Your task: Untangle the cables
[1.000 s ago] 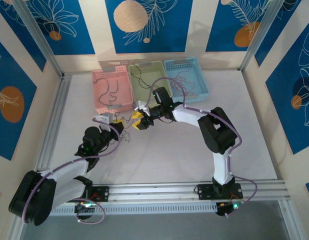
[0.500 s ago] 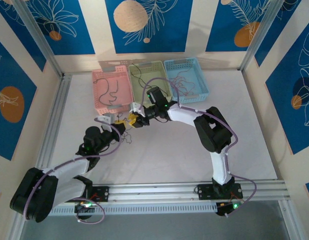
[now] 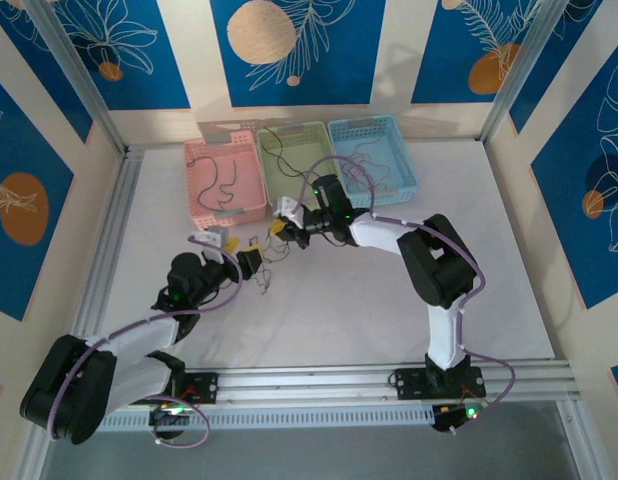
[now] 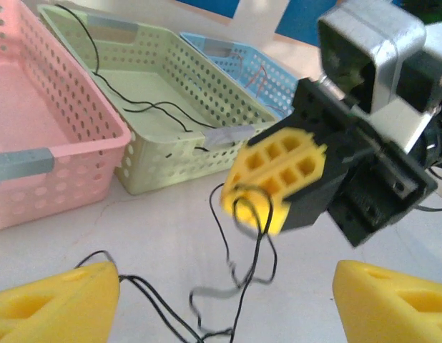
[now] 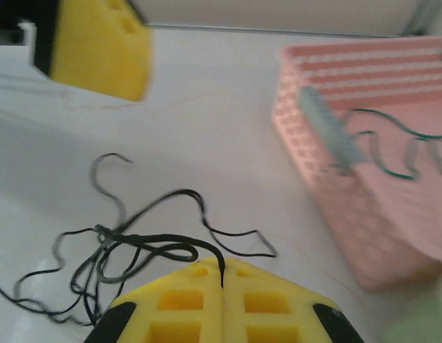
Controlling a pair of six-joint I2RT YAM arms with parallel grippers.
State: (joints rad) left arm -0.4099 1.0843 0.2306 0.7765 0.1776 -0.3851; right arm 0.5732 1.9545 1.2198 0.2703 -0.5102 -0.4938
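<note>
Right gripper [image 5: 221,304] has its fingers pinched shut on one dark strand of the cables [image 5: 149,249], just beside the pink basket [image 5: 328,179]. The clump trails from there down to the surface, toward the left gripper [image 4: 224,300], fingers spread wide. Left arm looks nearer to pin it.

Pink basket [image 3: 251,182], green basket [image 3: 311,141], blue basket [image 3: 406,165]

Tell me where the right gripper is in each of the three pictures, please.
Top external: right gripper at centre, just right of the pink basket's near corner.
Left wrist: middle right.
Right wrist: bottom centre, shut on dark cables.
Shared landmark: the pink basket.
</note>
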